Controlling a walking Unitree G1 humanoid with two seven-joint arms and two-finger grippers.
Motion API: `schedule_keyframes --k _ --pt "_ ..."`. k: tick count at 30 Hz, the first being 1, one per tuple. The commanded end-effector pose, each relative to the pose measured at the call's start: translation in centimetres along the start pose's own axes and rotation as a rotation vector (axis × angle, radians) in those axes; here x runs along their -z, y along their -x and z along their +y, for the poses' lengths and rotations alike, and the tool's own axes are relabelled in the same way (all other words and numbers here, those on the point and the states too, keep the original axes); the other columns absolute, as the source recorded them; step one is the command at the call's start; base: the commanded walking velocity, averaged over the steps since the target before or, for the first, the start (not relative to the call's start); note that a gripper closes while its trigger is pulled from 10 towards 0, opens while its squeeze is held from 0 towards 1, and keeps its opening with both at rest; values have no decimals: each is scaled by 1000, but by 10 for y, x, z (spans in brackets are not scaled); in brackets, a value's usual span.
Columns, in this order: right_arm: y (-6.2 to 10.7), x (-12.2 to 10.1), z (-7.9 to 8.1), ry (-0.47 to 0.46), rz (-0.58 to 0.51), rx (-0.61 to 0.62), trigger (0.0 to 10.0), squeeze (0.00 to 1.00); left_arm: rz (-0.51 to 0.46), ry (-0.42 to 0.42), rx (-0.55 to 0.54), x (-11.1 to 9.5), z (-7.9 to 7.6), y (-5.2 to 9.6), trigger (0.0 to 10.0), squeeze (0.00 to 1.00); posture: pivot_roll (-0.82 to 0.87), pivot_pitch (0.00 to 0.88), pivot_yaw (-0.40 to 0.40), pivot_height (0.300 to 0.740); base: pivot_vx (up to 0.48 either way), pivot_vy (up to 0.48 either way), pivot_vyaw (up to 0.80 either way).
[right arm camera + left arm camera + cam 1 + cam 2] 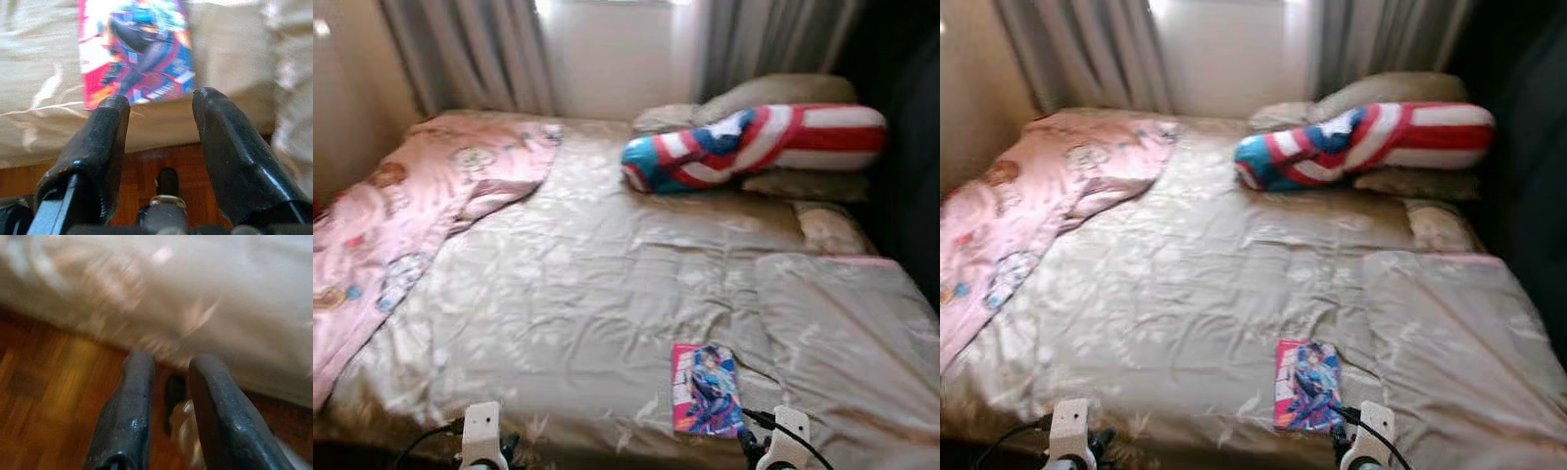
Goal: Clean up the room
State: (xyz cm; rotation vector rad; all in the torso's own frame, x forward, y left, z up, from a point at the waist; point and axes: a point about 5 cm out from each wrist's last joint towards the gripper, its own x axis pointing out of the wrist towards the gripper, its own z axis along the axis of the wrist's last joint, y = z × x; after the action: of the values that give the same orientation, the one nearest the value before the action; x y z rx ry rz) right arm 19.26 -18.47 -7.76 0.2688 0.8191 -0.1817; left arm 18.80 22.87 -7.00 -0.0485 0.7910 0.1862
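A pink and blue comic book lies flat near the front edge of the bed, which has a beige satin cover. My right gripper is open just short of the book, above the bed's edge, with nothing between its fingers. My left gripper is open too, low by the bed's front edge over the wooden floor. Both wrists show at the bottom of the head views, the left wrist and the right wrist.
A pink cartoon blanket drapes over the bed's left side. A long red, white and blue star pillow rests on beige pillows at the headboard end. Grey curtains hang behind. A dark space lies to the right of the bed.
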Motion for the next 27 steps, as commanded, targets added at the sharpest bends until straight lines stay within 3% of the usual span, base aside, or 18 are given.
schedule_keyframes --k 1,10,27 --pt "0 1 2 8 7 -4 10000 0 36 4 -17 9 7 3 10000 0 77 55 -24 740 0 0 800" --pt "1 8 -1 6 39 -2 10000 0 102 13 -47 26 19 10 10000 0 80 56 -23 740 0 0 118" --pt "3 14 -2 8 72 -6 10000 0 132 16 -35 32 6 9 10000 0 87 58 -24 740 0 0 0"
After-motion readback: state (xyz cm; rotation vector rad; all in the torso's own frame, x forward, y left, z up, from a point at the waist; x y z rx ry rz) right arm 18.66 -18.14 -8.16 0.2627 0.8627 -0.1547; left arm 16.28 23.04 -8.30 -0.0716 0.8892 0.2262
